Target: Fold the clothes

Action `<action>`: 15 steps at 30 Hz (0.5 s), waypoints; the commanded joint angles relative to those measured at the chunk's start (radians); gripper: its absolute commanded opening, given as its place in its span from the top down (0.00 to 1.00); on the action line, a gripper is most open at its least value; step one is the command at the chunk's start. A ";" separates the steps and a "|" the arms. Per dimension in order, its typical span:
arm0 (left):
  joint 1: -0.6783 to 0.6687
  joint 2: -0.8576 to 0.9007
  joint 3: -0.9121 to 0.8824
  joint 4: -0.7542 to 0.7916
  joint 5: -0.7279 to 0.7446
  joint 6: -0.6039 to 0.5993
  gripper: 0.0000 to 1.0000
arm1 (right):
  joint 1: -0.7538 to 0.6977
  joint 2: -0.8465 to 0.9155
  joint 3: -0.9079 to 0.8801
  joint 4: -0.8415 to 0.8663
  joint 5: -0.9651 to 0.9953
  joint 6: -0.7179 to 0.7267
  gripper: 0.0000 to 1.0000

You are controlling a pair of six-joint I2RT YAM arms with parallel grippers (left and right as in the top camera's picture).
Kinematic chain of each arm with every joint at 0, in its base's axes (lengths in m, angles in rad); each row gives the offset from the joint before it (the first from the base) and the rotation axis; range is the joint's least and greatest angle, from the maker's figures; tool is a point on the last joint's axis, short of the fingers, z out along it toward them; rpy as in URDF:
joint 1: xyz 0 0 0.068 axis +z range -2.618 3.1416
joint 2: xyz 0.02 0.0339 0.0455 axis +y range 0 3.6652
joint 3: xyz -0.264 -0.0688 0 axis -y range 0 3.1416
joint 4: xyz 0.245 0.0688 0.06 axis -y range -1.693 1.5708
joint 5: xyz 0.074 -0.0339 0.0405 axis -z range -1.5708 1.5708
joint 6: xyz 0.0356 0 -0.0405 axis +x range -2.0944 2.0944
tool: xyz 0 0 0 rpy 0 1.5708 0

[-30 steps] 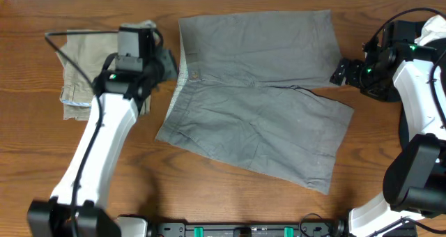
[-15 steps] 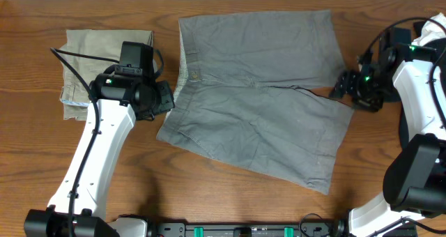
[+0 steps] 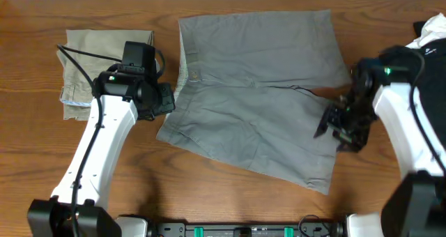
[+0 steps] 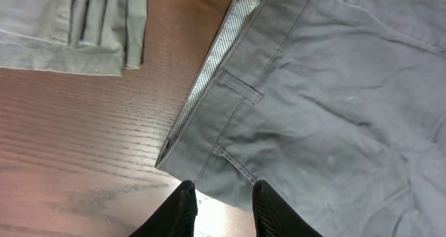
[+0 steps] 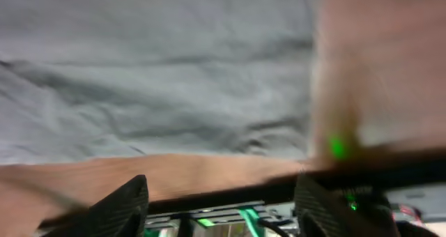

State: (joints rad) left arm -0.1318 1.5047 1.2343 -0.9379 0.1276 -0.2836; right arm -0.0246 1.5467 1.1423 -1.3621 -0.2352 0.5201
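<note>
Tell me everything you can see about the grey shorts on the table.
The grey shorts look like mid-grey woven cotton. They are wrinkled and lie unfolded and flat on the wooden table. The waistband, with a striped lining and a belt loop, faces the left arm's side, and both legs spread toward the right. The left gripper is at the waistband's near corner and the right gripper is over the nearer leg's hem. The jaws of both are apart, and neither grips cloth.
</note>
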 commanded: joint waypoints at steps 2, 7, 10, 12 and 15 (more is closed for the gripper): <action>0.004 0.039 -0.008 -0.004 0.020 0.017 0.70 | 0.010 -0.167 -0.173 0.035 0.059 0.164 0.30; 0.002 0.053 -0.010 -0.004 0.030 0.017 0.69 | -0.010 -0.271 -0.356 0.101 0.051 0.232 0.23; 0.002 0.053 -0.010 -0.004 0.058 0.017 0.69 | -0.037 -0.270 -0.423 0.147 0.051 0.235 0.23; 0.002 0.054 -0.010 -0.004 0.067 0.017 0.69 | -0.067 -0.262 -0.451 0.174 0.053 0.234 0.22; 0.002 0.054 -0.010 -0.005 0.067 0.017 0.69 | -0.110 -0.249 -0.478 0.206 0.059 0.234 0.23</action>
State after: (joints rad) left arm -0.1318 1.5513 1.2320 -0.9382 0.1802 -0.2832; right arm -0.0978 1.2877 0.6853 -1.1751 -0.1894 0.7273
